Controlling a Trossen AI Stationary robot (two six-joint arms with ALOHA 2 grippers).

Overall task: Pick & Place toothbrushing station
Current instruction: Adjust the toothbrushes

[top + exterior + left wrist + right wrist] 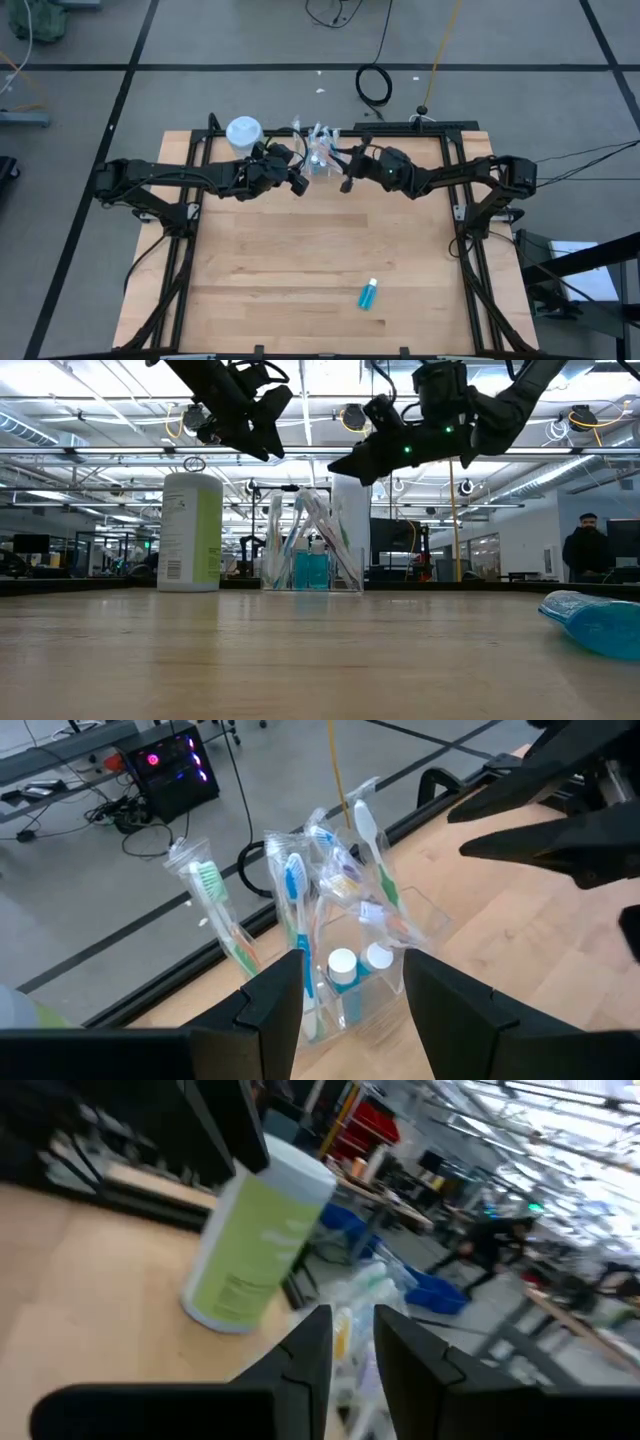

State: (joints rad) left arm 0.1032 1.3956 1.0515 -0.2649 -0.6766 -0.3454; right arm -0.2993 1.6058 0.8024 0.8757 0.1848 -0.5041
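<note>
Toothbrushing station: clear plastic cup (320, 158) stands upright at the far edge of the wooden table (300, 270), near the middle of that edge. Wrapped toothbrushes (295, 900) with pastel handles lean out of it in several directions. Two blue white-capped tubes (345, 975) stand inside the cup, caps up. A third blue tube (369, 294) lies on its side well apart from the cup, on the near part of the table, toward the right.

Left gripper (297, 182): hangs above the table, just beside the cup on its left. Fingers (275, 1005) spread apart. In the left wrist view the cup and brushes show in the gap between them, farther on; no contact visible.

Right gripper (346, 184): hangs above the table, just beside the cup on its right, pointing toward it. Fingers (310, 1350) stand with a narrow gap, nothing pinched between them. In the right wrist view the wrapped brushes appear blurred beyond the fingertips.

Low view: both grippers are clearly higher than the brush tops, the left one (255, 430) over the space between bottle and cup, the right one (345, 465) above and slightly right of the cup (312, 565). Neither touches cup or brushes.

White-and-green cylindrical bottle (243, 133) stands upright at the far edge, left of the cup and near it, not touching.

A person (588, 555) stands in the room behind the table, at the right.
</note>
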